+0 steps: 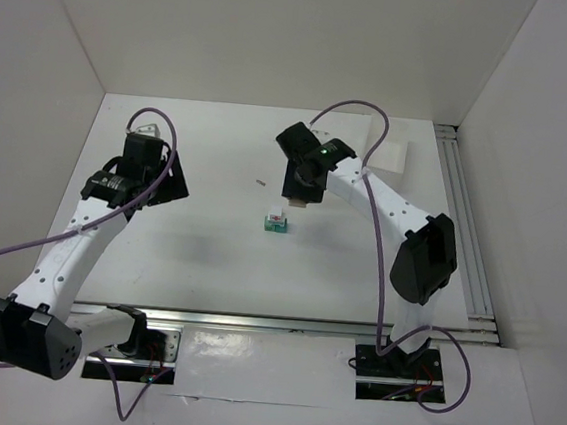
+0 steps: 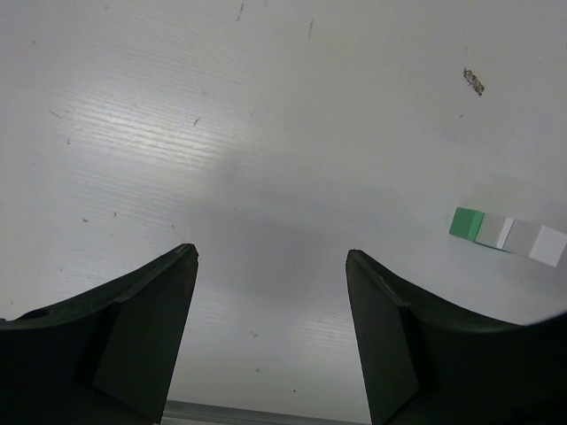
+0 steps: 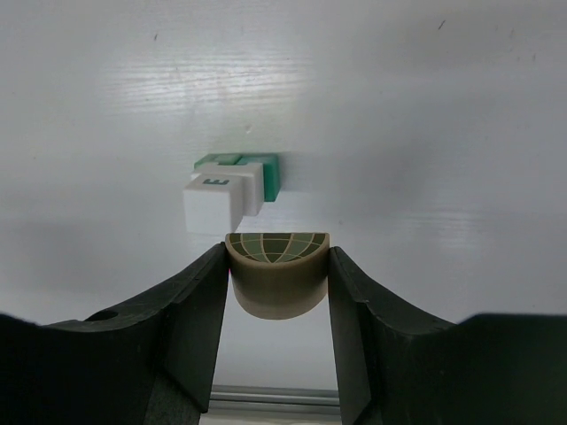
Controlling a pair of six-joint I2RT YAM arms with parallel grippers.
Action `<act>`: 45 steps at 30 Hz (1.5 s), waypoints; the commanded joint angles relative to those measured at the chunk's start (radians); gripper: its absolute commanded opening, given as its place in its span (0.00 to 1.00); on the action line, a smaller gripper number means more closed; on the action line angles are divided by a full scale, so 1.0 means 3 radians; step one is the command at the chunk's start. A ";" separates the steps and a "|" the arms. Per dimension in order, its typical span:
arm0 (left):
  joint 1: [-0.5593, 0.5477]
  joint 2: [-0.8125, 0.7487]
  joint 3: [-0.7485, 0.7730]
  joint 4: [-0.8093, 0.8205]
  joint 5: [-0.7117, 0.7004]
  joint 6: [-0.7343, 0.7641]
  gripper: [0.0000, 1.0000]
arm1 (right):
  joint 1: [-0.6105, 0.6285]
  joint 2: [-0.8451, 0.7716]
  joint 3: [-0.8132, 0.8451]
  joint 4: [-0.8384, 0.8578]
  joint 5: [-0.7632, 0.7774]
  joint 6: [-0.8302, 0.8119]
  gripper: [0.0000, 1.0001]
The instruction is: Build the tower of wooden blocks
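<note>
The table (image 2: 266, 133) reads to me as a matt white sheet with a fine ribbed grain, scuffed and speckled in places. The fingers (image 2: 133, 336) of the left gripper (image 2: 270, 257) look like matt black plastic, and the right gripper (image 3: 276, 251) has the same finish. The half-round piece (image 3: 276, 288) in its grip looks like smooth tan wood, matt, with a green lined flat face. The wood block tower (image 3: 232, 190) shows smooth painted faces — white and green, low sheen. The rail (image 1: 333, 328) is bare brushed metal. The cable (image 1: 349, 103) has a smooth purple jacket.
</note>
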 commanded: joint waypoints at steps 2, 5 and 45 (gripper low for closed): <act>-0.0013 -0.0103 0.0020 0.0016 -0.0010 0.0051 0.81 | 0.0106 0.0158 0.0367 -0.0346 0.0076 0.0282 0.36; -0.0013 -0.0103 -0.0010 0.0016 -0.0010 0.0051 0.81 | 0.0167 0.0296 0.0597 -0.0469 0.0107 0.0349 0.36; -0.0013 -0.0134 -0.0072 0.0016 -0.0040 0.0082 0.81 | 0.0300 0.0833 0.0751 -0.0392 -0.0144 0.0333 0.37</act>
